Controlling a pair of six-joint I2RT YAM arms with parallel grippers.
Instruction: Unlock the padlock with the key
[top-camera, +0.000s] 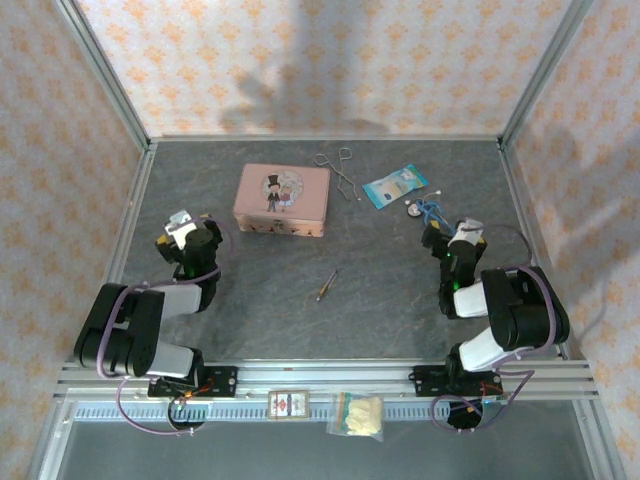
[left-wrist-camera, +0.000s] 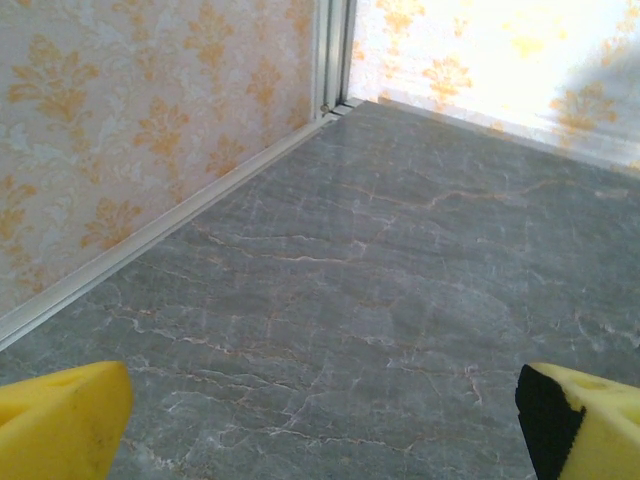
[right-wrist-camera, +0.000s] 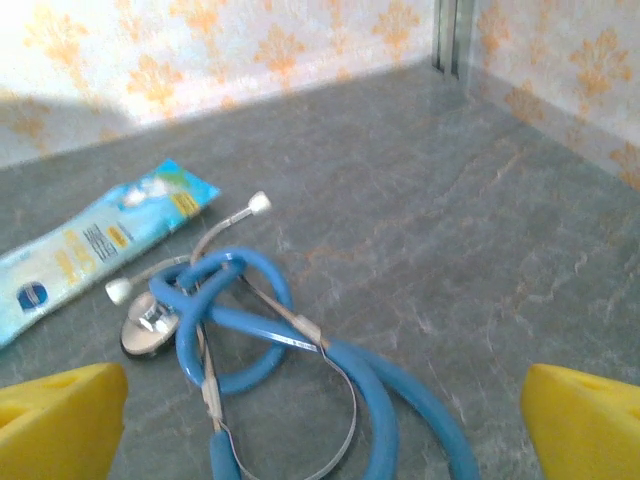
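A tiny brass-and-silver padlock (top-camera: 326, 285) lies alone near the middle of the grey marbled table (top-camera: 400, 300), too small in the overhead view to make out in detail, and well apart from both arms. Farther back and to its left sits a pink picture tin (top-camera: 282, 200). Metal forceps (top-camera: 338, 166) lie beyond the tin's far right corner, and a blue-and-white packet (top-camera: 395, 186) is to their right. A blue-tubed stethoscope (right-wrist-camera: 250, 320) is coiled just beside the packet (right-wrist-camera: 95, 245), directly ahead of the right gripper (right-wrist-camera: 320, 420), whose yellow fingers (right-wrist-camera: 60, 415) are spread wide with nothing between them. On the left side of the table, the left gripper (left-wrist-camera: 322, 425) also gapes wide and holds nothing, with bare tabletop in front of its fingers (left-wrist-camera: 65, 420).
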